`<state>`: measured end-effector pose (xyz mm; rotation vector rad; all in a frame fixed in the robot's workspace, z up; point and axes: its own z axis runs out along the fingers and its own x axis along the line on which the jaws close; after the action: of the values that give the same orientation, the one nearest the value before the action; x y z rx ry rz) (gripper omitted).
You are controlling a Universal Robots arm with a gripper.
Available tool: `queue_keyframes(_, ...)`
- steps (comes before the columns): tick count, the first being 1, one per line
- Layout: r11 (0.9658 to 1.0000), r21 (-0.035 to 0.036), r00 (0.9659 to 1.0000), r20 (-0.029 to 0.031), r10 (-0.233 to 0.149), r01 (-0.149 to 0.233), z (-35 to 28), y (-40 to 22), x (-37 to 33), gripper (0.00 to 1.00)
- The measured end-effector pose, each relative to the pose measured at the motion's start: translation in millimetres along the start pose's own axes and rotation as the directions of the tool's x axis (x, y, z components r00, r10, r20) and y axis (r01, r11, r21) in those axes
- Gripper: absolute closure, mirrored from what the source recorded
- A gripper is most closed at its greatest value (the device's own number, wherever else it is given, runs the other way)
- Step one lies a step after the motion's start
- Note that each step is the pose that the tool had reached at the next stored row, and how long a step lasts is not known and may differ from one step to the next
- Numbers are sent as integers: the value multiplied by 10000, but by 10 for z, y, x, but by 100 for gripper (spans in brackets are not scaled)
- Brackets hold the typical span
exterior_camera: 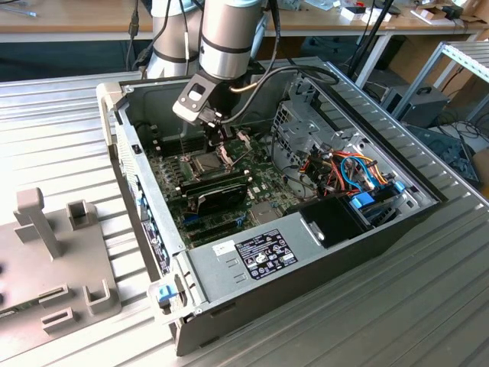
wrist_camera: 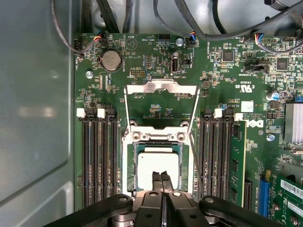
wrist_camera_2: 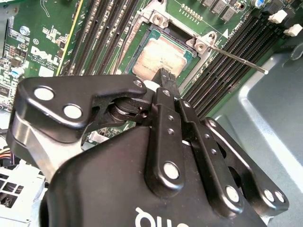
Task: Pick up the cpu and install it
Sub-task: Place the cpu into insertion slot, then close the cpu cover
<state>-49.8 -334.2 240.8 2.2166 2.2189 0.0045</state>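
- Gripper (wrist_camera: 161, 176): jaws clenched, fingertips pressed together with nothing between them. In both wrist views the tips sit directly over the near edge of the chip. Whether they touch it cannot be told.
- The cpu (wrist_camera: 151, 163): lies flat in the socket (wrist_camera: 130, 165), silver-grey top facing up, apparently square to the recess. In the second wrist view the cpu (wrist_camera_2: 158, 54) looks level, not tilted.
- Handling, as a judgement: light, thin and stiff, with a smooth metal lid that is likely slippery. The underside and the socket contacts are likely fragile, so the sound hold is on two opposite edges, without sideways drag.
- Hinged frame (wrist_camera: 161, 87): swung open beyond the socket and not clamping the chip. The lever (wrist_camera_2: 236, 57) stands free beside it.
- Memory slots (wrist_camera: 99, 156): flank the socket on both sides.
- Motherboard (wrist_camera: 227, 75): carries a coin cell (wrist_camera: 111, 60) beyond the frame.
- Exterior view: the gripper (exterior_camera: 219, 141) hangs inside the open computer case (exterior_camera: 382, 229), just beyond the black expansion card (exterior_camera: 218, 191).
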Motion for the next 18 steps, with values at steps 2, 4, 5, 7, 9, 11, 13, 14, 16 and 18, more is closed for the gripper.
queue_keyframes(2, 10000, 1, 10000, 2, 0, 0, -3, 0, 0, 89)
queue_keyframes(4, 10000, 1, 10000, 2, 0, 0, -3, 0, 0, 89)
queue_keyframes(5, 10000, 1, 10000, 2, 0, 0, -4, 0, 0, 89)
queue_keyframes(7, 10000, 1, 10000, 2, 0, 0, -4, 0, 0, 89)
queue_keyframes(9, 10000, 1, 10000, 2, 0, 0, -4, 0, 0, 89)
queue_keyframes(11, 10000, 1, 10000, 2, 0, 0, -5, 0, 0, 89)
queue_keyframes(13, 10000, 3, 10000, 4, 0, 0, -8, 0, -1, 89)
queue_keyframes(14, 10000, 4, 10000, 6, 0, 0, -35, 0, -1, 89)
queue_keyframes(16, 10000, 2, 10000, 9, 0, 0, -102, 0, -1, 89)
queue_keyframes(18, 10000, 1, 10000, 8, 0, 0, -152, 1, 0, 89)
